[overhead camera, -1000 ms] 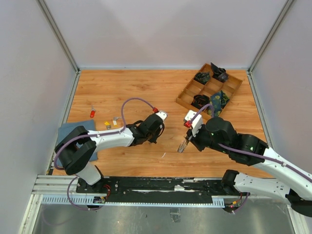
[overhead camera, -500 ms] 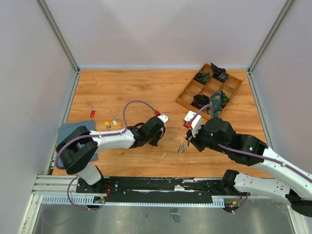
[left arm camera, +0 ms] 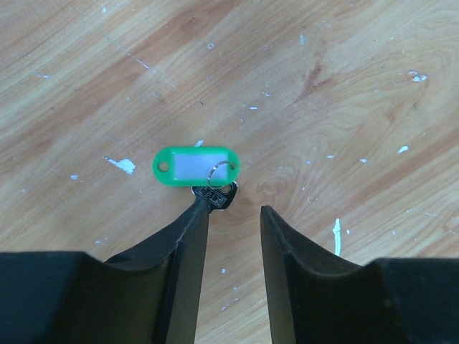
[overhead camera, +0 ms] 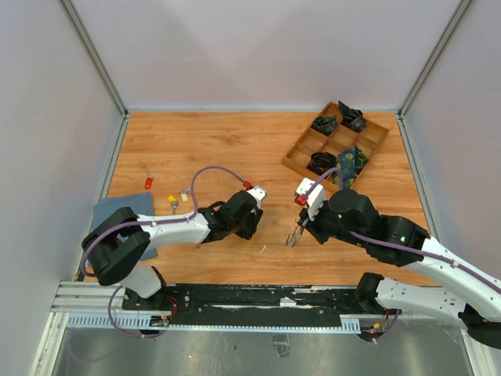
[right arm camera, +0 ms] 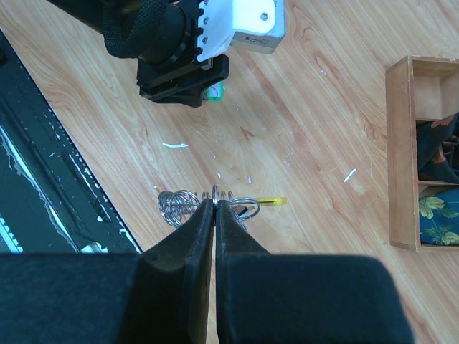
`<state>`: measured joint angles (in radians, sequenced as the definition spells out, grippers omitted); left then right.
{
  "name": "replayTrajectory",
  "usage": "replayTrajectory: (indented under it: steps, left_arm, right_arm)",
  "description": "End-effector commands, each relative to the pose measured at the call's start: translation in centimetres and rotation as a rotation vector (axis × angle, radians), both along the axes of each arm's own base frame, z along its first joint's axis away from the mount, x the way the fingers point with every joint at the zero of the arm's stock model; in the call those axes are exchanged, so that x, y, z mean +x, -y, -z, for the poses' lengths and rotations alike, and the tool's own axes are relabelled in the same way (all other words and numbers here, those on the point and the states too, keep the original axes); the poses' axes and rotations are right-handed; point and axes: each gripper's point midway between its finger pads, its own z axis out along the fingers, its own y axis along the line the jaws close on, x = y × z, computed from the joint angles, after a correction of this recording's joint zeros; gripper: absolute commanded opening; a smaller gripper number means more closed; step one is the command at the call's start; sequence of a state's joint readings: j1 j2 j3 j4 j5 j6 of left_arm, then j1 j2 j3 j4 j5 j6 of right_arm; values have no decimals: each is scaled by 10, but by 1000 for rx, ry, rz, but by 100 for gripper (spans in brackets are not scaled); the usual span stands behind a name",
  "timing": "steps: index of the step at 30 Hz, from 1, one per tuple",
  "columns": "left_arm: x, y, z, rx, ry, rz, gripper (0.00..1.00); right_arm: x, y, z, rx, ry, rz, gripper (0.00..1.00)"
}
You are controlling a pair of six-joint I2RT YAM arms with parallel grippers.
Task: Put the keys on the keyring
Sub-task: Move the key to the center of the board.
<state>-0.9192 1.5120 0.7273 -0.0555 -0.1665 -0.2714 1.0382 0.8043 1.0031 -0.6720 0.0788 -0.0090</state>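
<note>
left jaws open | key [left arm camera: 218, 195] off-centre, at one jaw tip: centre before closing | right jaws gripping keyring [right arm camera: 179, 204]

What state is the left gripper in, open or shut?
Open: the left gripper's fingers stand apart, bare table showing between them, a green-tagged key by one tip.

My right gripper [overhead camera: 296, 232] holds the keyring [overhead camera: 292, 238] low over the table [overhead camera: 211, 149], with my left gripper [overhead camera: 249, 229] near it. Red key [overhead camera: 148, 182], yellow key [overhead camera: 173, 203] and white key [overhead camera: 186, 193] lie near the cloth [overhead camera: 117, 213].
</note>
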Motion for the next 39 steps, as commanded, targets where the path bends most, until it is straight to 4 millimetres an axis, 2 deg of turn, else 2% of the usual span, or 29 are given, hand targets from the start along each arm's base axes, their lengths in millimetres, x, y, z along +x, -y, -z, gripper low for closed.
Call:
replayTrajectory:
  steps: [1, 6, 29, 39]
  left_arm:
    - [2, 12, -11, -118, -22, 21, 41]
    - [6, 10, -14, -162, -32, 14, 41]
    - [16, 1, 8, -122, -60, 0, 35]
    - [16, 4, 10, -123, -64, 19, 26]
  right_arm:
    - [-4, -1, 2, 7, -12, -4, 4]
    - [-5, -2, 5, 1, -24, -11, 4]
    - [-8, -8, 5, 10, -47, -28, 4]
    - [-8, -9, 6, 7, -50, -32, 4]
